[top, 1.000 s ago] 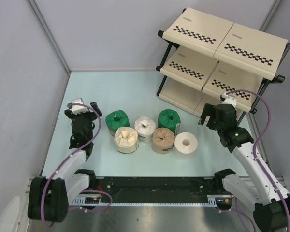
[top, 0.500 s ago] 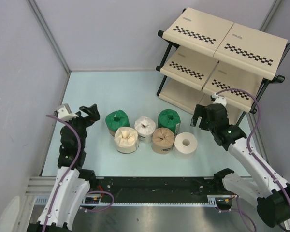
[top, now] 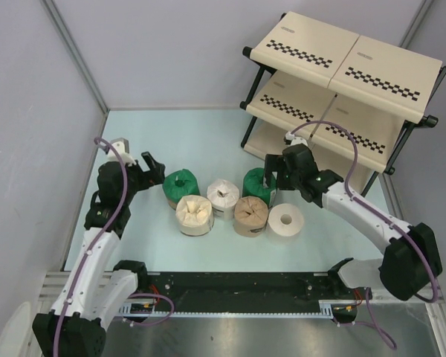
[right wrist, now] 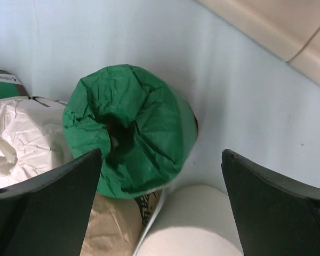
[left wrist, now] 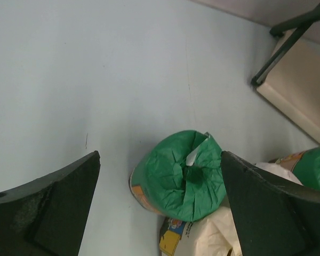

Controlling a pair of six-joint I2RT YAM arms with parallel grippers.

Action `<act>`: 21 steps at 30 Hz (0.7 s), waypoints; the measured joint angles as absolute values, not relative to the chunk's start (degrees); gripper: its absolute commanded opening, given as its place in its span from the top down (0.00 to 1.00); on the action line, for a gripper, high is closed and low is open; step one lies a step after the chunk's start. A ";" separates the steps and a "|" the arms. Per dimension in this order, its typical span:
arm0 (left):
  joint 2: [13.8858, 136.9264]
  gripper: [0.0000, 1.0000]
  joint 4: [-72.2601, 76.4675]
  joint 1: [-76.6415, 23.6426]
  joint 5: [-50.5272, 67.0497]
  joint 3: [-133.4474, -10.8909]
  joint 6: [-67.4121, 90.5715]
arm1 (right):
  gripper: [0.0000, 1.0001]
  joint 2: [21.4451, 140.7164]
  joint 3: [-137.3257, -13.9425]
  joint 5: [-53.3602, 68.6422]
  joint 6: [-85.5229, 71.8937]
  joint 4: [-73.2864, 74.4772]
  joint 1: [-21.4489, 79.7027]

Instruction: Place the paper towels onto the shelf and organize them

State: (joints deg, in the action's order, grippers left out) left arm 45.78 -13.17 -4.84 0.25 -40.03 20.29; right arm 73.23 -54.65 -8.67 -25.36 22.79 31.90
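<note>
Six paper towel rolls stand clustered mid-table: a left green roll, a white-wrapped roll, a right green roll, a cream roll, a tan roll and a bare white roll. The shelf stands at the far right, its tiers bare. My left gripper is open, just left of the left green roll, which sits between its fingers in the left wrist view. My right gripper is open above the right green roll.
The shelf's lowest panel lies close behind the right green roll. The bare white roll and tan roll touch it in front. Grey walls enclose the table on the left and at the back.
My right arm swung left from beside the shelf to over the right green roll. My left gripper moved right towards the left green roll. No roll has moved.
</note>
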 measured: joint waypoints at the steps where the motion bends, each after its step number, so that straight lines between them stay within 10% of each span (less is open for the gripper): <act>1: 45.41 0.00 -13.91 -4.84 0.64 -39.83 19.86 | 0.01 74.30 -55.00 -8.23 -25.50 22.61 32.05; 21: 44.62 0.00 -16.53 -4.84 5.26 -39.11 17.91 | 0.11 84.82 -57.14 -7.68 -30.48 20.69 32.49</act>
State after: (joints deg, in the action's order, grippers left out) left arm 44.62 -16.53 -4.84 5.26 -39.11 17.91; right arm 84.82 -57.14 -7.68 -30.48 20.69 32.49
